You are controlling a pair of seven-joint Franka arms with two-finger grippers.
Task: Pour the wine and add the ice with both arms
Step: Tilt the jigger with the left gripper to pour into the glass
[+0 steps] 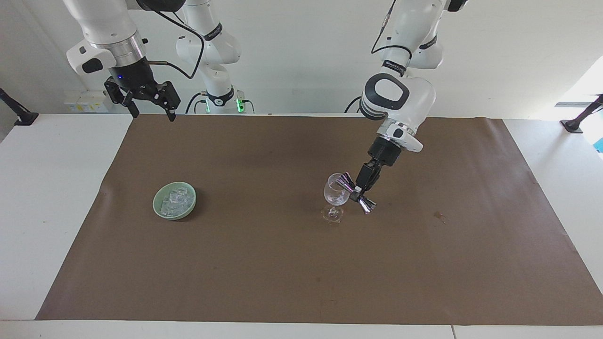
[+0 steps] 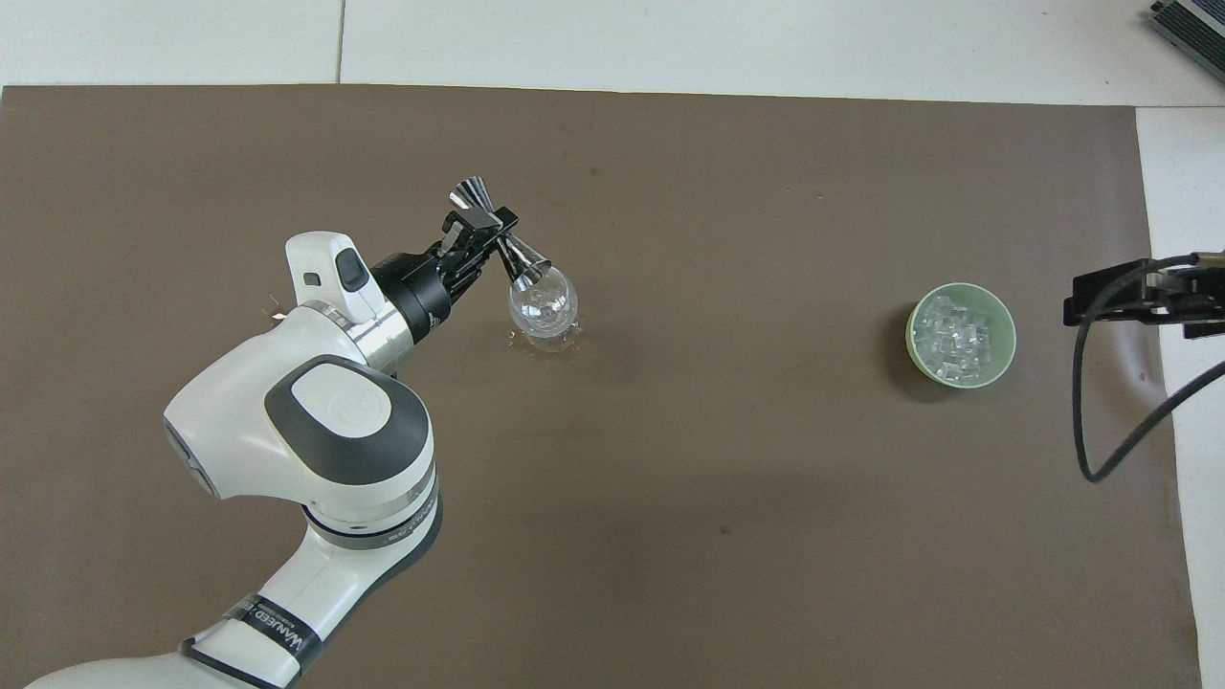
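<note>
A clear stemmed wine glass (image 1: 336, 193) (image 2: 543, 304) stands upright near the middle of the brown mat. My left gripper (image 1: 360, 189) (image 2: 483, 230) is shut on the waist of a shiny metal jigger (image 1: 356, 193) (image 2: 498, 234). The jigger is tilted, its lower mouth at the glass rim. The ice (image 1: 173, 200) (image 2: 957, 333) lies heaped in a pale green bowl (image 1: 154, 203) (image 2: 911, 330) toward the right arm's end. My right gripper (image 1: 154, 115) (image 2: 1091, 295) waits open and raised over the mat's edge at that end, holding nothing.
The brown mat (image 1: 282, 263) covers most of the white table. A small wet patch surrounds the glass foot (image 2: 536, 343). A dark stain (image 1: 440, 216) marks the mat toward the left arm's end.
</note>
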